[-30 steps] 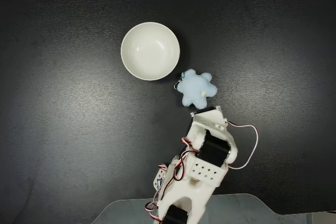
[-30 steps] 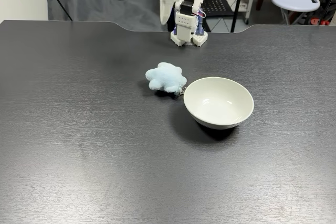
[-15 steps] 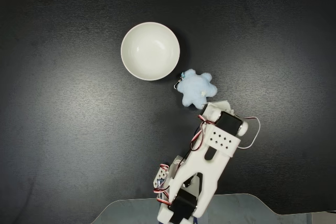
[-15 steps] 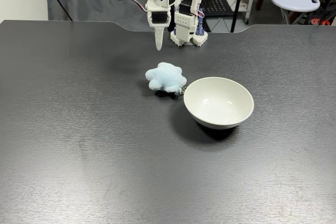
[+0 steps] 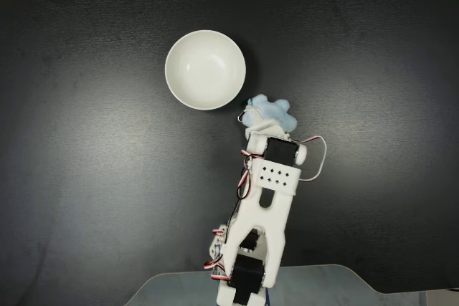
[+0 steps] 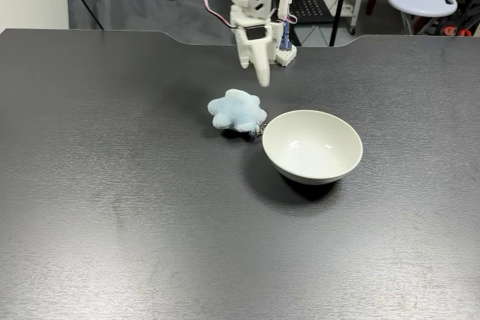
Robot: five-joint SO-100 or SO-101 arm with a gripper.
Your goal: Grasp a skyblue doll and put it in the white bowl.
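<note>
Doll: skyblue doll (image 6: 237, 111) lies flat on the dark bench (image 6: 112, 207), just beside the white bowl (image 6: 312, 145), with its small metal clasp pointing at the bowl's rim.
Bowl: upright and holding nothing; in the top-down fixed view (image 5: 205, 69) it sits up-left of the doll (image 5: 269, 112).
Pincer: hangs above the doll's far edge (image 6: 262, 73), not touching it; the fingertips look apart from the side, but how wide the opening is cannot be told for sure. From above, the arm body covers part of the plush.
Risk 1: a descent with narrow fingers would press the fluff flat and miss the grasp.
Risk 2: an off-centre pinch could catch only a limb, letting the soft toy slip out.
Risk 3: a sideways push could drive doll or clasp against the bowl and nudge it.
</note>
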